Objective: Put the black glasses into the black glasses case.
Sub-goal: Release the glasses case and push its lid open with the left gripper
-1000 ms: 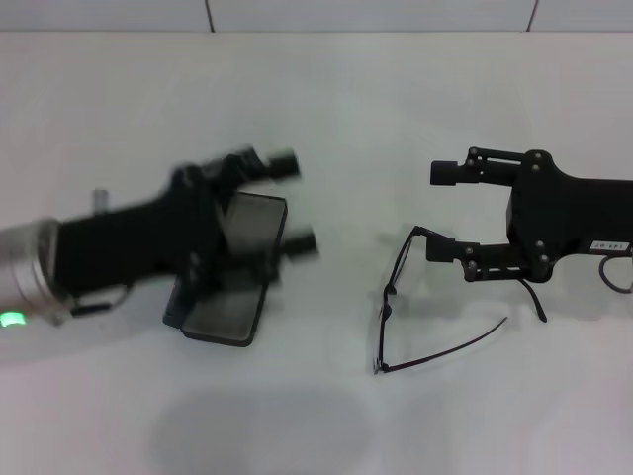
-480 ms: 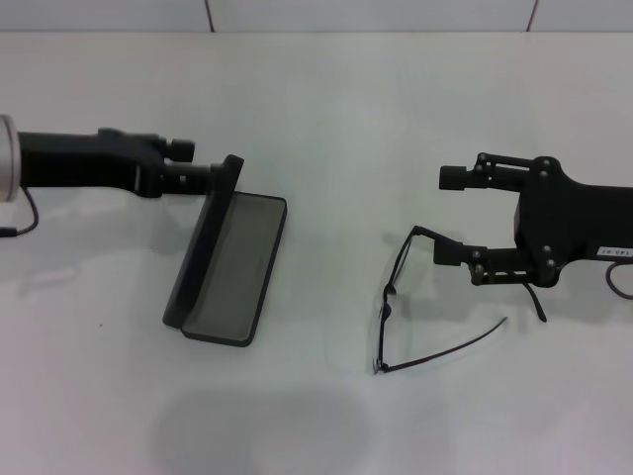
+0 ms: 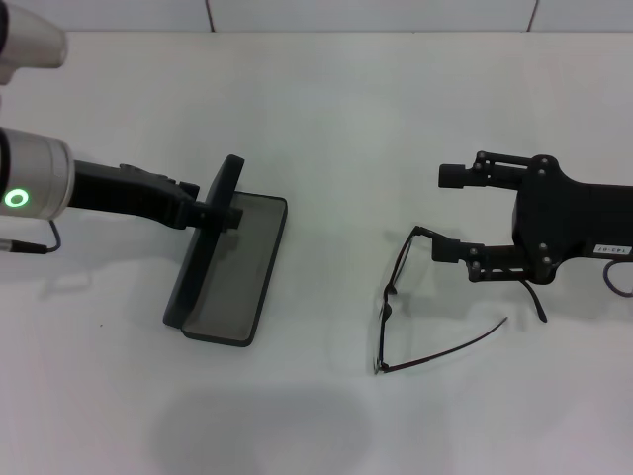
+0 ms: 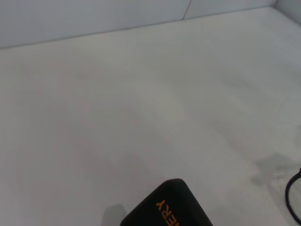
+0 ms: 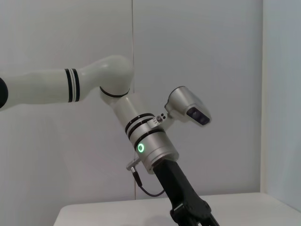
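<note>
Two arms reach over the white surface (image 3: 326,99) from opposite sides, and the task looks only partly under way. On the robot's left, the black glasses case (image 3: 226,265) lies open, its grey-lined tray flat on the surface and its lid standing up along the far-left edge; the left tool (image 3: 220,213) sits against that lid near its upper end, but whether it is pinching the lid or merely touching it cannot be told. Well apart to the right, the right tool (image 3: 447,212) has its fingers spread wide and holds nothing, the lower finger just beside the hinge corner of the black glasses (image 3: 396,297). These lie unfolded on the surface, temple arms pointing toward the right arm. Opening the case appears done; grasping the glasses, carrying them across and setting them in the tray all remain.
</note>
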